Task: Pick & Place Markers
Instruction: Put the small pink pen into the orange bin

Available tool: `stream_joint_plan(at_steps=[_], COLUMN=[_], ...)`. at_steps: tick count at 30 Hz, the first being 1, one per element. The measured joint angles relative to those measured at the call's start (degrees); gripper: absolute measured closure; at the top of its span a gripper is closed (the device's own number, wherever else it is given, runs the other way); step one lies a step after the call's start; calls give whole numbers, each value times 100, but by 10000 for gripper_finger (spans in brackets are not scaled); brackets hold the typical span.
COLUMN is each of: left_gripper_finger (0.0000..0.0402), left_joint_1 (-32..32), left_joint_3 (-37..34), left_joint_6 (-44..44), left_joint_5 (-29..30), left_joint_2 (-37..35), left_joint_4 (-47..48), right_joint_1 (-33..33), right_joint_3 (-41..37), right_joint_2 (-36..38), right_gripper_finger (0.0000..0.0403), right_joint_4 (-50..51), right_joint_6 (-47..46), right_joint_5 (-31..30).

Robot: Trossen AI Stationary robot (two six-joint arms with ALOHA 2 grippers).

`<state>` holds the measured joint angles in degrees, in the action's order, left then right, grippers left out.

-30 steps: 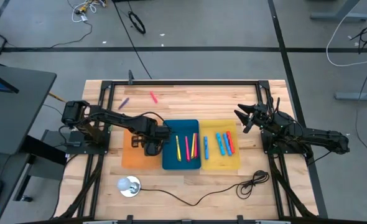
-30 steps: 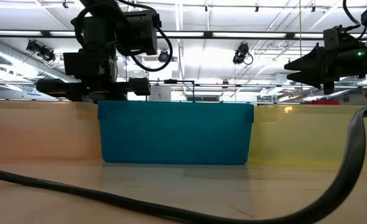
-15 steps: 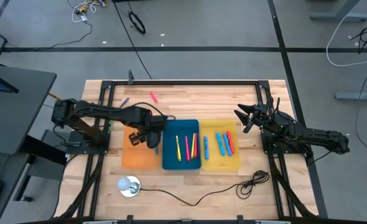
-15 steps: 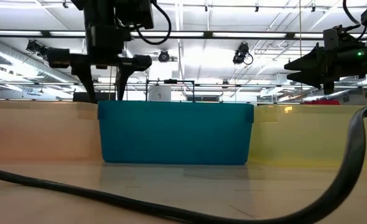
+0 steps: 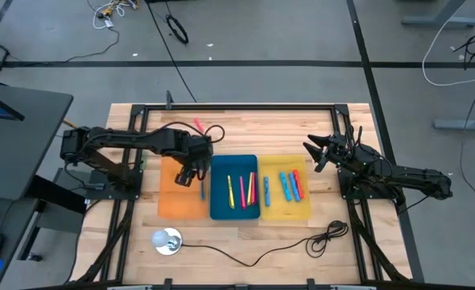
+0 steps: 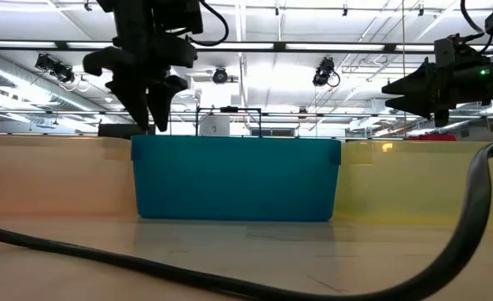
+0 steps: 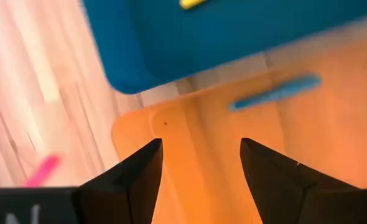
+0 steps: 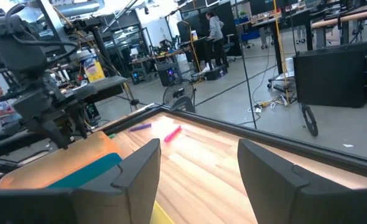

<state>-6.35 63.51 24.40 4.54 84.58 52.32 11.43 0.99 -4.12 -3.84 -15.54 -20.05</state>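
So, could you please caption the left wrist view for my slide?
Open left gripper above the flat orange tray, a thin blue marker lying inside.

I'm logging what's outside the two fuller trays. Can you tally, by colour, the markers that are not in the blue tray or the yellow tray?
purple marker: 1, on the bare table
pink marker: 1, on the bare table
blue marker: 1, in the orange tray
Total: 3

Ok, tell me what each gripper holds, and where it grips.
Nothing. The left gripper is open over the orange tray; the right gripper is open and empty too.
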Motion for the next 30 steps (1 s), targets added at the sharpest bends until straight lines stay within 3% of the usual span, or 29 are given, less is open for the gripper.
stream_joint_plan(at_steps=[22,30], left_gripper_finger=[179,179], left_joint_1=[-242,-891], left_joint_3=[0,2], left_joint_6=[-5688,-6780], left_joint_5=[129,338], left_joint_2=[2,2], left_joint_4=[-433,-634], right_joint_1=[0,-1], right_joint_3=[0,0], right_joint_2=[0,0], right_gripper_finger=[188,188], right_joint_4=[1,2], right_joint_6=[-2,1], right_joint_5=[0,0])
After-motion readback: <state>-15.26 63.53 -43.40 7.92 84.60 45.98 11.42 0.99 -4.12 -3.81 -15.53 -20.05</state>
